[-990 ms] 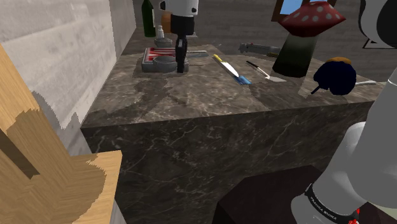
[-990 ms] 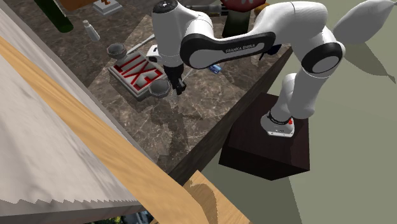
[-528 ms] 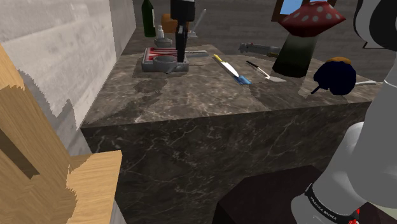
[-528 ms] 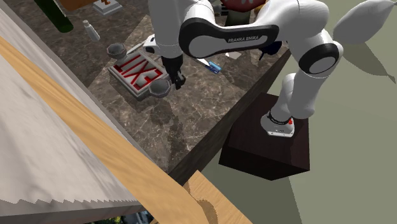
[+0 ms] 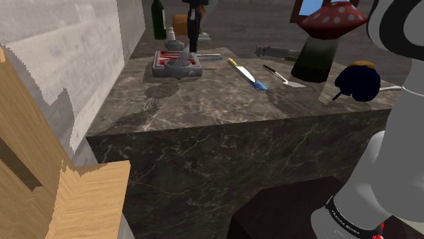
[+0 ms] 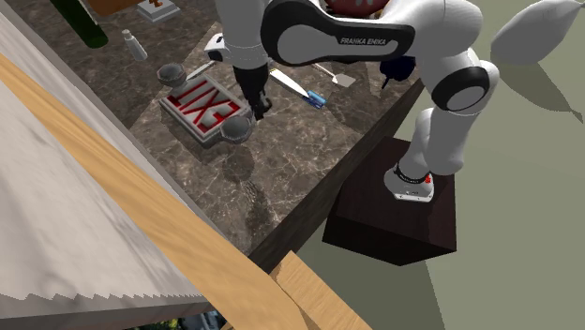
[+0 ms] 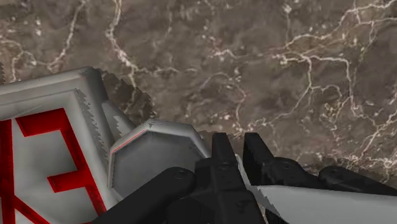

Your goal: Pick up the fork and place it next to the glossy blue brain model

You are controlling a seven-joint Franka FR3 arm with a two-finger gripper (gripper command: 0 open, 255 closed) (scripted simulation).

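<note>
Step in hand, as I judge it: the grasp is done and the carry is about to start. The gripper [image 7: 236,145] has its fingers narrowed onto a thin pale grey piece running out past one finger, which I take for the fork [image 7: 318,203], so the fork is in the tool and off the counter [image 5: 224,102]. The gripper hangs just above the EXIT sign [image 7: 44,146], with one sign foot right beside the fingers. The dark blue brain model [image 5: 358,81] sits well apart from the gripper, across the counter on the side away from the sign, near the mushroom figure [image 5: 326,37]. Next move calls for travelling over the yellow-handled utensil [image 5: 244,71] and the black-handled utensil [image 5: 275,72] with enough height, then lowering beside the brain, not onto it, and opening. Containers: only a green bottle [image 5: 157,19] and a small capped bottle [image 5: 174,32] beyond the gripper; contents cannot be told.
</note>
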